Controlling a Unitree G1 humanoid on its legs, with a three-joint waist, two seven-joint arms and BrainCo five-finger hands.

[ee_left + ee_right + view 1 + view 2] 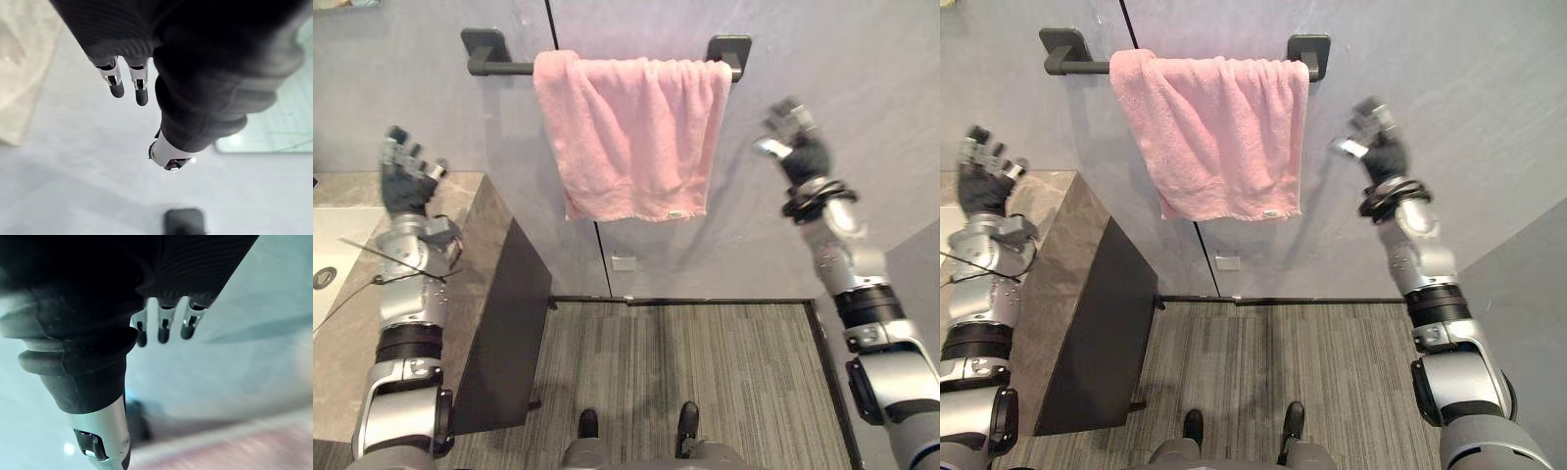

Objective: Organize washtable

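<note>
the pink towel (631, 132) is seen draped over the dark towel bar (499, 67) on the wall. it is folded across the bar so that its own weight keeps it hanging. it is gathered toward the bar's right end, and a stretch of bar at the left is left bare.

2 hands are raised, 1 on each side of the towel, and neither touches it. the left hand (404, 176) is held above the stone desk (475, 206), beside the white sink (333, 245), well apart from the towel. its fingers are spread and released, and nothing is grasped. the right hand (795, 137) is held near the wall, closer to the towel's right edge. its fingers are relaxed and it is likewise empty.

the raised, open posture is judged to suit either a reach for the towel's upper corners or a clearance from it. if the towel is to be centred, it would best be slid leftward along the bar with both edges pinched evenly, since a pull on 1 side could drag it off onto the floor (705, 362).
</note>
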